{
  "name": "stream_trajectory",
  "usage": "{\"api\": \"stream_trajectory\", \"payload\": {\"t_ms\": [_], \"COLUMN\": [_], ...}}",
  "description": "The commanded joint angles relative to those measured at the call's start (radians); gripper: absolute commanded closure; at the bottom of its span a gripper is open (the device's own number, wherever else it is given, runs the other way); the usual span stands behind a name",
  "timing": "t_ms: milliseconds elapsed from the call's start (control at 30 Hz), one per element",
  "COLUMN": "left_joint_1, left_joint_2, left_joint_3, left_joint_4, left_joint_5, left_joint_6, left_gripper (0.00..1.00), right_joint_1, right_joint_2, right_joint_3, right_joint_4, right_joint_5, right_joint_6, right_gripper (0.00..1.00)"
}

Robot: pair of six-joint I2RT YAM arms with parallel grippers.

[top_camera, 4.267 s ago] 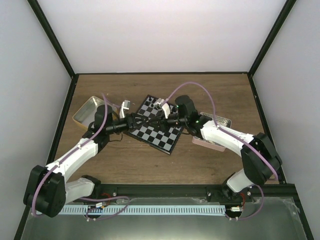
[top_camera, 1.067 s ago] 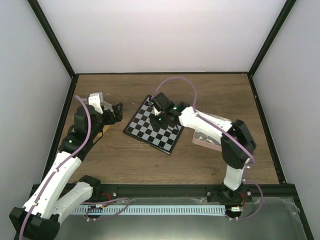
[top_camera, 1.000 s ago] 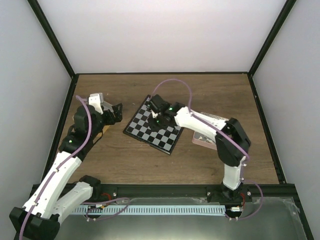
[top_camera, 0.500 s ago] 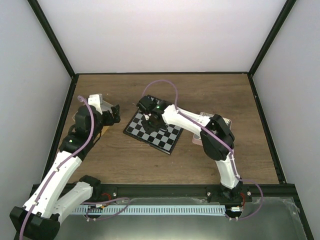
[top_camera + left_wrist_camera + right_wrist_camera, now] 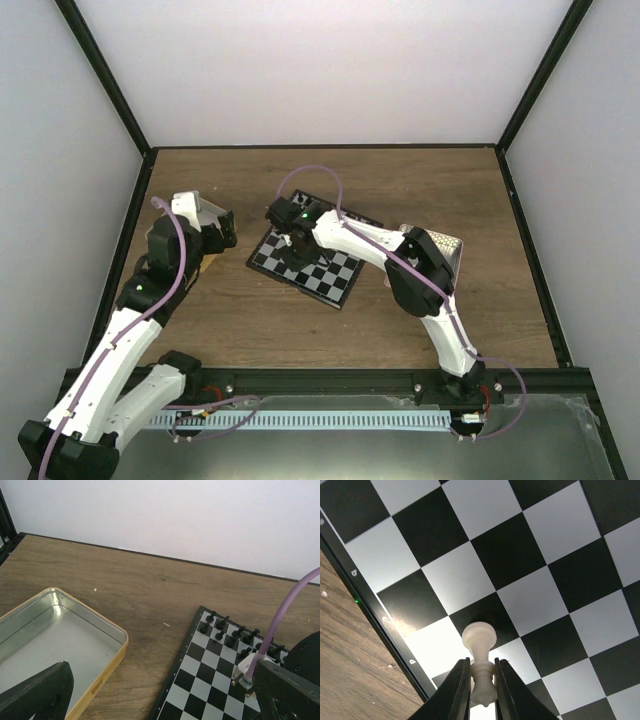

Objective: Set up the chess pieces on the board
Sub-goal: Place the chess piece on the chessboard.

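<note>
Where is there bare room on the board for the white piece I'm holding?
The squares around the white piece in the right gripper are all bare, up to the rim of the board by the wood. Crowded: the far edge, where black pieces fill two rows. The wood between board and tin is free too.

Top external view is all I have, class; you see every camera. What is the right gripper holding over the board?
Observer: The right gripper is shut on one cream-white piece, queen-shaped, in the right wrist view.
Operator: Where over the board?
Observer: Near its black rim, beside the wooden table.
Operator: Anything set up already?
Observer: Black pieces stand in two rows along one edge, in the left wrist view.
</note>
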Motion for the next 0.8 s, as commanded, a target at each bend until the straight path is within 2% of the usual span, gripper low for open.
{"api": "stream_trajectory", "payload": {"t_ms": [0, 100, 300, 500, 767], "left_joint_1": [0.004, 0.004, 0.004, 0.004, 0.005], "left_joint_2": [-0.015, -0.019, -0.01, 0.001, -0.019], "left_joint_3": [-0.011, -0.006, 0.011, 0.079, 0.09], "left_joint_4": [0.006, 0.011, 0.033, 0.029, 0.08], "left_joint_5": [-0.01, 0.016, 0.097, 0.104, 0.067], "left_joint_6": [0.018, 0.006, -0.027, -0.042, -0.044], "left_gripper": [0.0, 0.0, 0.0, 0.0, 0.0], "right_joint_1": [0.01, 0.01, 0.009, 0.009, 0.008], "right_joint_2": [0.017, 0.021, -0.001, -0.078, -0.107], "right_joint_3": [0.062, 0.077, 0.074, -0.035, -0.091], "right_joint_4": [-0.027, -0.024, 0.01, 0.149, 0.227], "right_joint_5": [0.012, 0.007, 0.006, 0.0, 0.011], "right_joint_6": [-0.007, -0.005, 0.017, 0.085, 0.121], "right_gripper": [0.8, 0.72, 0.69, 0.58, 0.58]}}
